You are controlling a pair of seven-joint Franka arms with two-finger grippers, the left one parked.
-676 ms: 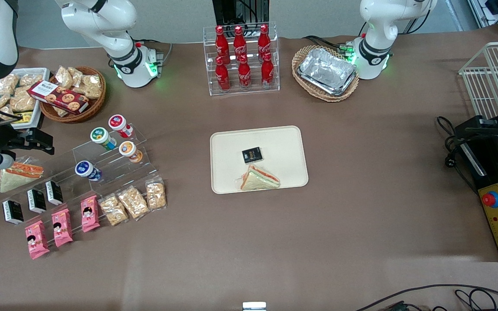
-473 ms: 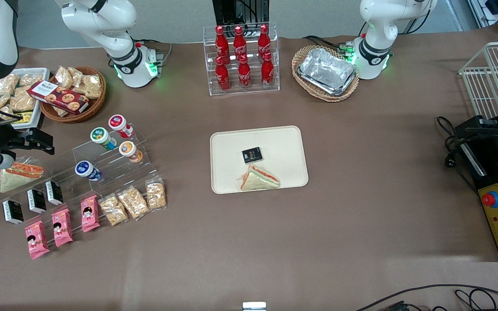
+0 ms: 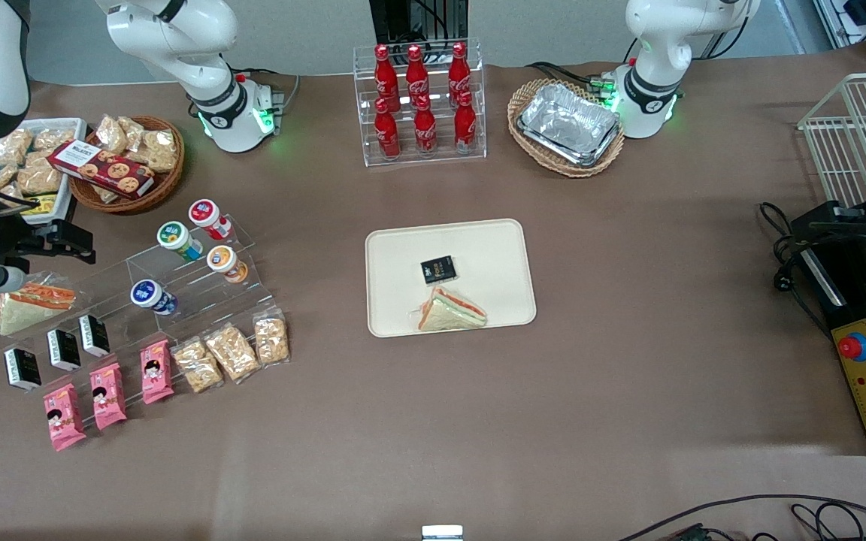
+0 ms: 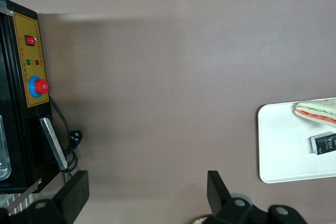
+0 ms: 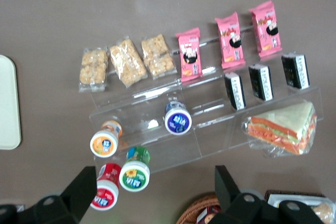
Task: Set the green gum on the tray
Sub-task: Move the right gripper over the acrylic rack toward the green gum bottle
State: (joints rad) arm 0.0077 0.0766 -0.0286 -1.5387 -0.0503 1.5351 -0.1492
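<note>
— What sits on the clear stepped rack [image 5: 210, 124]?
— The green gum [image 5: 135, 171], touching the red-lidded canister [image 5: 106, 191]; orange-lidded [image 5: 104, 141] and blue-lidded [image 5: 178, 118] canisters close by; a wrapped sandwich [image 5: 282, 128].
— And the end effector [image 5: 152, 191]?
— Spread wide, fingers [image 5: 83, 186] flanking the green gum, above it.
— The tray [image 5: 9, 103]?
— One edge, on the desk [image 5: 79, 9].

The front camera looks steeply down from high above the near edge of the brown bench [image 3: 628, 391]. It takes in the whole spread, with both arm bases farthest from it. The right wrist camera faces straight down from closer in, over the clear acrylic stepped stand [image 5: 210, 129] at the working arm's end. The claw [image 5: 154, 170] hangs above that stand, its fingers spread wide. The left wrist camera also faces straight down, over the parked arm's end. All three views share the cream-beige rectangular tray [image 3: 403, 248]: it is whole from the front, with only one end showing in each wrist view.
</note>
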